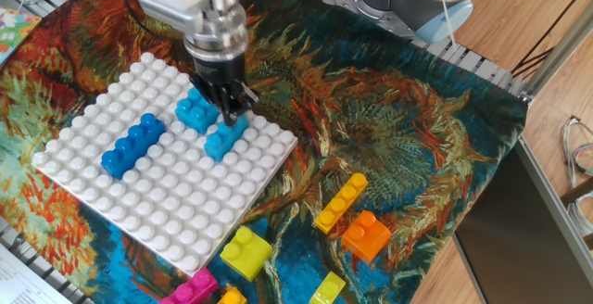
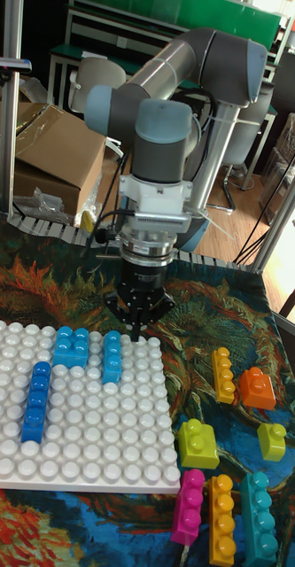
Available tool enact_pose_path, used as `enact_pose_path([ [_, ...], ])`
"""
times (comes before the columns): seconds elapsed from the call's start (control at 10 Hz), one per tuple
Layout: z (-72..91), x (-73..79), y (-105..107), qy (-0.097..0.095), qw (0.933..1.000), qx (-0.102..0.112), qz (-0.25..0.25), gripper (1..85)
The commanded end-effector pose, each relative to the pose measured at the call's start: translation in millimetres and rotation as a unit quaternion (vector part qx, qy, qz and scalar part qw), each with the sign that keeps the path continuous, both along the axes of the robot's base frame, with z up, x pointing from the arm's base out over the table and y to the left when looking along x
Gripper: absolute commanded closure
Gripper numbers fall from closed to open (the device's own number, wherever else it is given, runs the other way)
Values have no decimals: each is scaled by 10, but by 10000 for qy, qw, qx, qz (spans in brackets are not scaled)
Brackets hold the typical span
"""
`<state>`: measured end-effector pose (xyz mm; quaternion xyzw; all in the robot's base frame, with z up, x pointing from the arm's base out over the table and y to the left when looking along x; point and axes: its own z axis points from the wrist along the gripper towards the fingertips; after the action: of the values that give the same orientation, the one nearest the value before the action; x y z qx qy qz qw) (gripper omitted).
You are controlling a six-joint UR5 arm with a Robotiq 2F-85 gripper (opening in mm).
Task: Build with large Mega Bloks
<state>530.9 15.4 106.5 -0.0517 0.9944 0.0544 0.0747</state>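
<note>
On the white baseplate (image 1: 167, 202) (image 2: 85, 461) stand three Mega Bloks. A dark blue long brick (image 1: 132, 144) (image 2: 35, 400) is on the left. A square light blue brick (image 1: 195, 113) (image 2: 73, 346) is near the far edge, with a long light blue brick (image 1: 225, 138) (image 2: 112, 356) beside it. My gripper (image 1: 229, 109) (image 2: 136, 331) hangs just above the far end of the long light blue brick. Its fingers are drawn together and hold nothing.
Loose bricks lie on the patterned cloth to the right of and in front of the plate: a long orange-yellow one (image 1: 340, 202) (image 2: 222, 374), an orange one (image 1: 366, 234) (image 2: 256, 387), lime ones (image 1: 245, 251) (image 2: 197, 443), pink (image 1: 190, 292) (image 2: 189, 506) and teal (image 2: 258, 516).
</note>
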Motion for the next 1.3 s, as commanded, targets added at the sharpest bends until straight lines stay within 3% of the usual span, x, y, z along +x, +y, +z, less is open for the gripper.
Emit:
enact_pose_path([
  [0.0,45,52,105,34,9990,-220,-378,223],
  [0.1,29,-51,50,225,9987,-342,-312,230],
  [0.3,30,-68,93,233,9993,-297,4,160],
  [0.4,10,-34,213,154,9997,-193,30,80],
  [0.6,-181,49,693,3,9988,-262,-403,77],
  [0.7,-177,80,855,39,9980,-251,-582,80],
  [0.8,-125,85,854,105,9975,-253,-646,103],
  [1.0,-135,-16,886,264,9991,-258,-192,107],
  [1.2,-140,-24,905,252,9993,-257,60,93],
])
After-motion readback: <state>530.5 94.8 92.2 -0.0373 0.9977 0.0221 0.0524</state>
